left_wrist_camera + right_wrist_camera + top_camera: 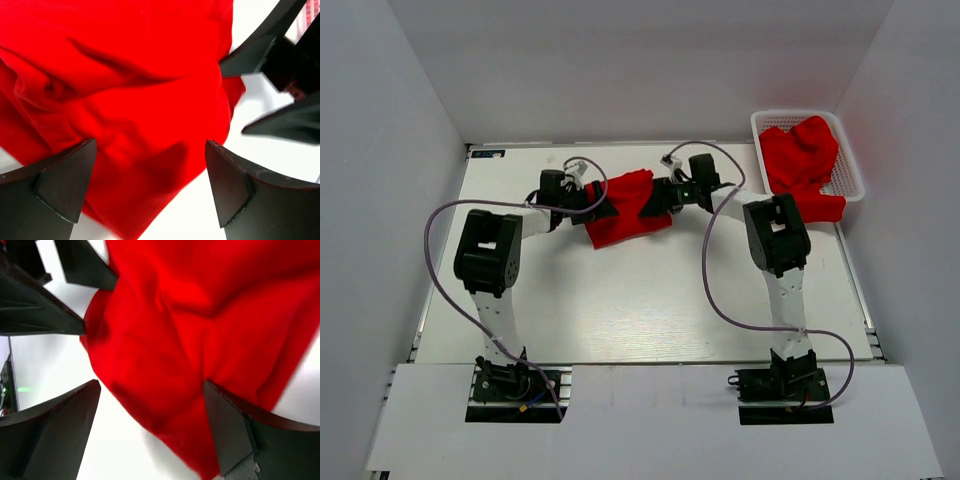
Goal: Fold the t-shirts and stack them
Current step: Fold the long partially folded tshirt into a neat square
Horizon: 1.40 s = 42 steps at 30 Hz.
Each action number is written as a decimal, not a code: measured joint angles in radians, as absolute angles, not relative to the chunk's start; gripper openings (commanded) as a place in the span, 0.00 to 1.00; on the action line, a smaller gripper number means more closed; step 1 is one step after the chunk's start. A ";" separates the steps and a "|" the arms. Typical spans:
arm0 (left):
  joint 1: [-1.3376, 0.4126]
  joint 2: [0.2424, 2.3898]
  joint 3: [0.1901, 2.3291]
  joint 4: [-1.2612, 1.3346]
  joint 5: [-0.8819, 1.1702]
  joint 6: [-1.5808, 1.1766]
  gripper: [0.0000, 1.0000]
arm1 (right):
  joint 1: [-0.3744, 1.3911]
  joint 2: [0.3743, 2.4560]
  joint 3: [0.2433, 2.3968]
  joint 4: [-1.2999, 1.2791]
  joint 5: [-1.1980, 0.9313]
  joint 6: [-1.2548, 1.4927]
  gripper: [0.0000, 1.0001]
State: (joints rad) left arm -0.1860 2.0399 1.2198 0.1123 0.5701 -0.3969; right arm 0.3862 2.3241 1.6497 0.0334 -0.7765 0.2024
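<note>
The t-shirt [625,210] being worked lies bunched and wrinkled on the table [620,300], caught between the two arms. The left gripper [150,147] stands at its left edge with fingers spread wide, cloth lying beneath and between them but not pinched; the right gripper [150,387] faces it from the other side, likewise spread, its tips near the left one's; beyond the right gripper, well off to its far right, more t-shirts [798,150] heap in a white basket [852,180], one spilling over the near rim. My worry is that closing here bites several layers at once, or the close-set tips knock together, and the shirt lifts as a lump.
</note>
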 measured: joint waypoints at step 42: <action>-0.290 1.790 1.283 -0.515 0.251 -0.374 0.96 | 0.405 1.941 1.449 -0.291 -0.453 0.171 0.90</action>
State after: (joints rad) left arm -0.2901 1.7901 1.2835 -0.5152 0.2508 -0.3744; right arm 0.4053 1.9408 1.4487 -0.2909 -0.4534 0.1715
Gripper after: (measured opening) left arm 0.983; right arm 0.897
